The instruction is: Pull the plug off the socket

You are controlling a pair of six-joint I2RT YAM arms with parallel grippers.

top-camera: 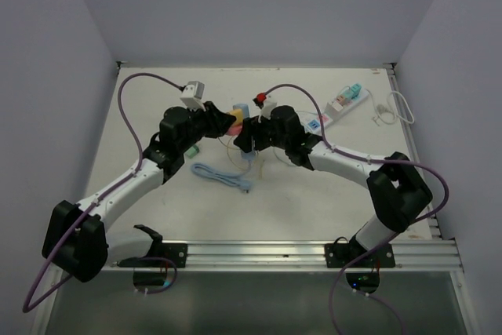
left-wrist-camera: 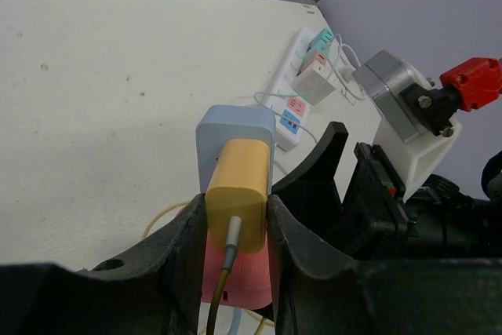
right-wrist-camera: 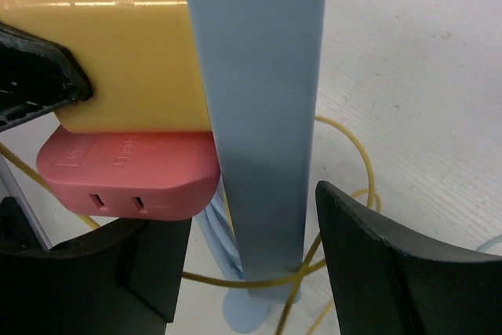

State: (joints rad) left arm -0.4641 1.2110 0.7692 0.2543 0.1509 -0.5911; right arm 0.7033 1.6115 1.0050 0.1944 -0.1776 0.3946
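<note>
Two arms (top-camera: 129, 182) with white links and black joint housings are seen, each trailed by a purple cable (top-camera: 129, 115), tipped by matte black fingers (left-wrist-camera: 302, 229), and fitted with a white wrist camera mount (top-camera: 193, 93), the right one bearing a red part (left-wrist-camera: 473, 82).

**Quick headcount of what's sitting on the desk**

I'm counting two arms, so two claws: left claw (left-wrist-camera: 235, 233), right claw (right-wrist-camera: 235, 264). One blue socket block (left-wrist-camera: 234, 132), with one yellow plug (left-wrist-camera: 237, 194) and one pink plug (right-wrist-camera: 129, 174) sticking out. One white power strip (top-camera: 347, 100), one loose blue cable (top-camera: 222, 176), one white cable (top-camera: 394, 107).
</note>
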